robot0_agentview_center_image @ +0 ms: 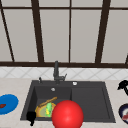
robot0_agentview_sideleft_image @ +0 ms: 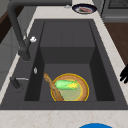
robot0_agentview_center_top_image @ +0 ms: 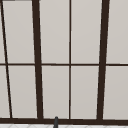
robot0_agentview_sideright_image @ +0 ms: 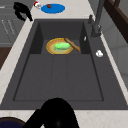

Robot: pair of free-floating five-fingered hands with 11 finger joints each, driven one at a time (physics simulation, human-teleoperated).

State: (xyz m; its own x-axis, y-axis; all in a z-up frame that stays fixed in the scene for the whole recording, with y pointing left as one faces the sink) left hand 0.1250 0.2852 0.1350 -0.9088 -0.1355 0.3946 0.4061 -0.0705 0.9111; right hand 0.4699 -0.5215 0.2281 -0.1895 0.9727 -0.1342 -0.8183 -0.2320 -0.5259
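A yellow plate (robot0_agentview_center_image: 41,111) lies in the left basin of the dark sink (robot0_agentview_center_image: 90,100), and shows too as the plate (robot0_agentview_sideleft_image: 83,91) and the plate (robot0_agentview_sideright_image: 51,46). On it rest a green and yellow corn cob (robot0_agentview_sideleft_image: 65,85) and a wooden stick (robot0_agentview_sideleft_image: 52,87) that leans over the rim. My left hand (robot0_agentview_center_image: 31,117) hovers at the sink's front left corner, fingers relaxed and holding nothing; it is the hand (robot0_agentview_sideleft_image: 124,73) and the hand (robot0_agentview_sideright_image: 21,11). My right hand (robot0_agentview_center_image: 123,86) hangs over the right counter, relaxed and empty, close to the camera as the hand (robot0_agentview_sideright_image: 57,115).
A big red ball (robot0_agentview_center_image: 67,115) shows close to the front camera. A blue plate (robot0_agentview_center_image: 7,103) with a small dark red item lies on the left counter. A dark plate (robot0_agentview_center_image: 125,113) with food is on the right counter. The faucet (robot0_agentview_center_image: 56,72) stands behind the basin.
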